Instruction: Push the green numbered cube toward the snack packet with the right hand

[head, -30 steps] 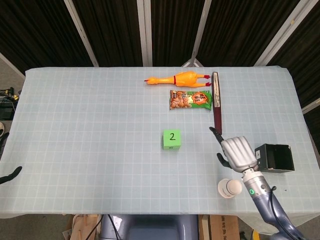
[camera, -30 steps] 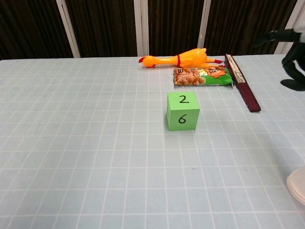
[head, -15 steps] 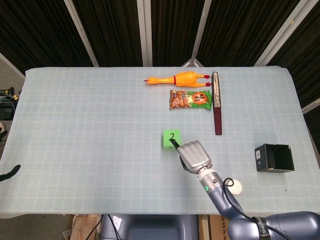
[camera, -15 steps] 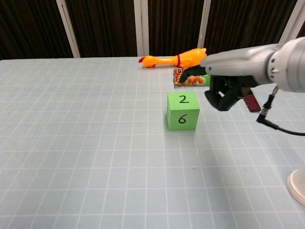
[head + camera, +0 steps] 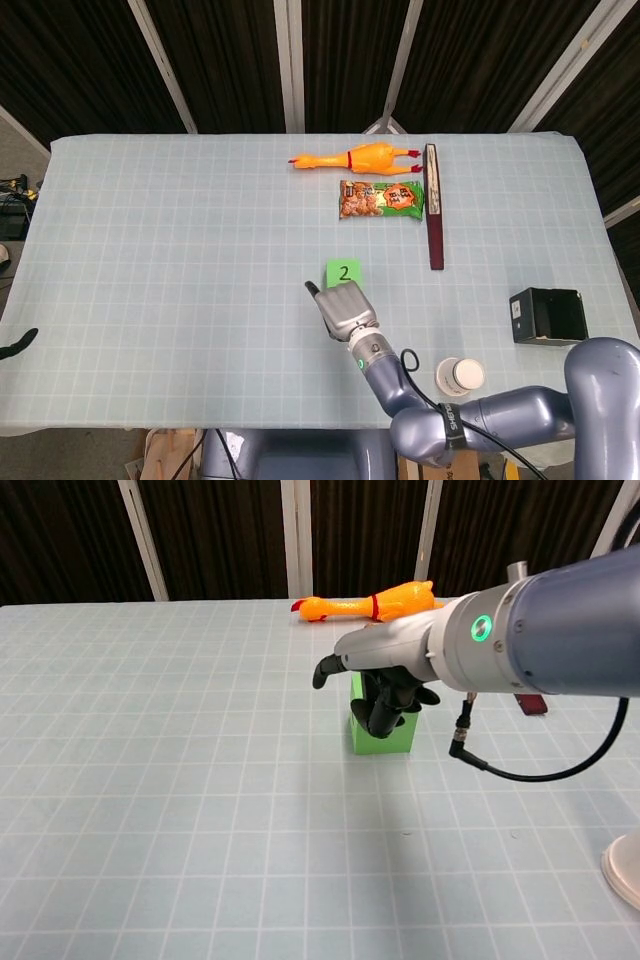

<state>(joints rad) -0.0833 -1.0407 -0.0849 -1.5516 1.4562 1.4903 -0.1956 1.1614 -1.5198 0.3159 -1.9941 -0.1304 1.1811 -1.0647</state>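
The table [image 5: 180, 250], covered in a pale gridded cloth, is bearing every object in view. The right arm [image 5: 560, 630] is reaching in from the near right edge, its grey forearm filling much of the chest view. The right hand [image 5: 343, 309] is hanging at the near side of the green numbered cube [image 5: 343, 271], fingers curled downward and holding nothing; in the chest view the dark fingers [image 5: 385, 705] are overlapping the cube's front face, and whether they are touching it cannot be told. The cube is lying near the table's middle, well apart from the snack packet [image 5: 381, 199], which is lying toward the far edge, just beside a rubber chicken [image 5: 355, 158] and a dark closed fan [image 5: 433, 205]. A black box [image 5: 546, 316] and a small white bottle [image 5: 459, 376] are sitting toward the near right. The left hand [image 5: 18, 345] is showing only as a dark tip at the head view's left edge, too little to judge its state.
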